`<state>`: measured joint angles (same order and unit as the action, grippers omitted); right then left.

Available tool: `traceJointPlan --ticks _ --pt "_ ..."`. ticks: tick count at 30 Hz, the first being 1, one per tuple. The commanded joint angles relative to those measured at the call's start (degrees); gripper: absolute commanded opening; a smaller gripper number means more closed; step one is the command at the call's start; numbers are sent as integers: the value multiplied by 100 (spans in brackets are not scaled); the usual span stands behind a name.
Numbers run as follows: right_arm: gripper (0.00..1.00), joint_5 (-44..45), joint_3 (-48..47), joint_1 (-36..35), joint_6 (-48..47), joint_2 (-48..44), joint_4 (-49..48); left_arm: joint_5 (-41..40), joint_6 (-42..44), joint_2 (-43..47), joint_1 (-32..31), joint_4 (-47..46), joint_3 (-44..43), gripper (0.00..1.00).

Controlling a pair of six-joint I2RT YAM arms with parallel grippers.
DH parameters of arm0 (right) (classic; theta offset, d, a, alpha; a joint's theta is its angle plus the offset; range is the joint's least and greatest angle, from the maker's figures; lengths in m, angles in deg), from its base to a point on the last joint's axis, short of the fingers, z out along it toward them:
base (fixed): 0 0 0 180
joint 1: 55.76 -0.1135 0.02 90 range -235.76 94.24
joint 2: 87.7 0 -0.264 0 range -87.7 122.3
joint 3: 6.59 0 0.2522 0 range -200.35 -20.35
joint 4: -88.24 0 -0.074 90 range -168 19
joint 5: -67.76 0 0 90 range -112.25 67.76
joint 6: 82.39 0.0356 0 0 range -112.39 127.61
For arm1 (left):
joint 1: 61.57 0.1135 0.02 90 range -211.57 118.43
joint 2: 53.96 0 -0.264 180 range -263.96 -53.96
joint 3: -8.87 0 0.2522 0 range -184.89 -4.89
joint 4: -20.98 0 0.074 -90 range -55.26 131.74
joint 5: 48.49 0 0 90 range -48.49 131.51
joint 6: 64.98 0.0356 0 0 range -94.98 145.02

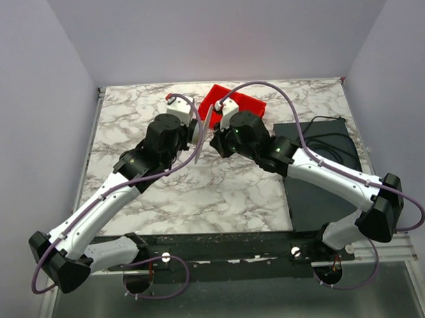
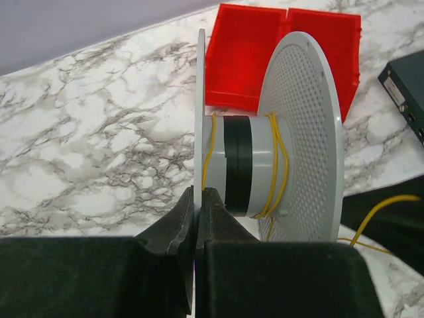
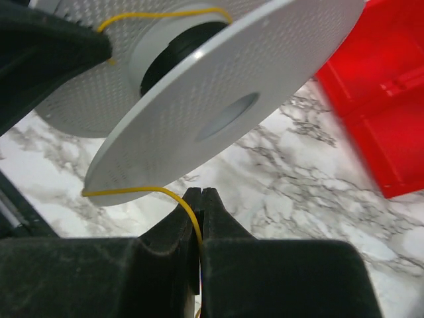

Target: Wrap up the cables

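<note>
The left claw [image 2: 197, 197] is clamped on one rim of the white spool [image 2: 301, 126]. The right claw [image 3: 201, 197] pinches the yellow cable [image 3: 129, 190] trailing off it, near the red tray [image 1: 249, 102] at the table's [image 1: 200, 194] far edge.

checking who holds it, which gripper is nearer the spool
Left. The left gripper is shut on a flange of the spool; the right gripper sits just off its rim, apart, pinching the cable.

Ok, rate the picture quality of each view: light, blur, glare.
Top external: even, soft light, sharp throughout, no glare. Left wrist: spool crisp, its perforations clear. Right wrist: red bin blurred at the right edge, yellow cable sharp in the foreground.
</note>
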<state>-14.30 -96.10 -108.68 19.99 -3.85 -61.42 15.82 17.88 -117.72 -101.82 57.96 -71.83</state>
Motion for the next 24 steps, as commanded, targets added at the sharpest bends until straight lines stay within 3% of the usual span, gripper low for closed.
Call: traceJointPlan --ticks 1,6,16,24 --pt "1 940 -267 -16 -468 -73 414 688 441 196 -50 189 -143 0" --pt "2 1565 -368 -9 -583 2 571 1196 548 514 -58 90 163 0" --pt "10 1621 -253 242 -398 -86 566 1875 643 1199 -57 -30 757 0" --pt "15 930 163 658 -290 -144 232 2156 346 1515 22 -30 690 0"
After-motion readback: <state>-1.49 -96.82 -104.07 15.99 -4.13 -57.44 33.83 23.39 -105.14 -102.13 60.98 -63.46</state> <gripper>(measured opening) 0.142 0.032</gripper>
